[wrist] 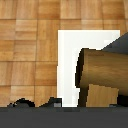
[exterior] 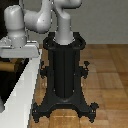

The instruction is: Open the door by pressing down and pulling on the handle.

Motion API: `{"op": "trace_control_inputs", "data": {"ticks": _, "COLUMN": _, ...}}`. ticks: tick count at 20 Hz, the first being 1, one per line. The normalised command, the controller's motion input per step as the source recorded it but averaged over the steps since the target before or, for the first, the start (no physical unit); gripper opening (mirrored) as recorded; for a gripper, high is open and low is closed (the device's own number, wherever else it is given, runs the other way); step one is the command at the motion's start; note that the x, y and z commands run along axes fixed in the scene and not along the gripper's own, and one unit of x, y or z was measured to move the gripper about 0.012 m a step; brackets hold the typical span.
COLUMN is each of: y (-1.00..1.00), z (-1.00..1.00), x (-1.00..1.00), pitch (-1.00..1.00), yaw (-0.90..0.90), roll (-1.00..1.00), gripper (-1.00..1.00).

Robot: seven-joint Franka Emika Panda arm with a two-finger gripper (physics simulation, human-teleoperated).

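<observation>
Close against the wrist camera: the handle (wrist: 102,67), tan lever, bent end hanging down, white frame (wrist: 70,55) behind, wood floor (wrist: 30,50) beyond. Fingers of the hand out of sight; clenched or released, impossible to tell. Best bear straight down on the lever, then pull steadily outward.

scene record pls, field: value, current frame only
arm: white Panda reaching toward the exterior view's left
pedestal: black robot pedestal on a wood floor
door: white frame at the exterior view's left; dark panel not clearly visible
handle: tan wooden handle close up in the wrist view, in front of the white frame
end effector: fingers not visible, state cannot be told
</observation>
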Motion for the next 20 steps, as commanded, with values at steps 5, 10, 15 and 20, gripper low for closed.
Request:
{"op": "trace_control_inputs", "data": {"ticks": 5, "y": 0.00, "z": -0.40, "x": 0.00, "pitch": -0.06, "yaw": 0.00, "roll": 0.00, "gripper": -1.00}}
{"op": "trace_control_inputs", "data": {"ticks": 10, "y": 0.00, "z": -0.60, "x": 0.00, "pitch": -0.12, "yaw": 0.00, "roll": 0.00, "gripper": -1.00}}
{"op": "trace_control_inputs", "data": {"ticks": 15, "y": 0.00, "z": -0.20, "x": 0.00, "pitch": -0.09, "yaw": 0.00, "roll": 0.00, "gripper": -1.00}}
{"op": "trace_control_inputs", "data": {"ticks": 20, "y": 0.00, "z": -0.60, "x": 0.00, "pitch": -0.12, "yaw": 0.00, "roll": 0.00, "gripper": -1.00}}
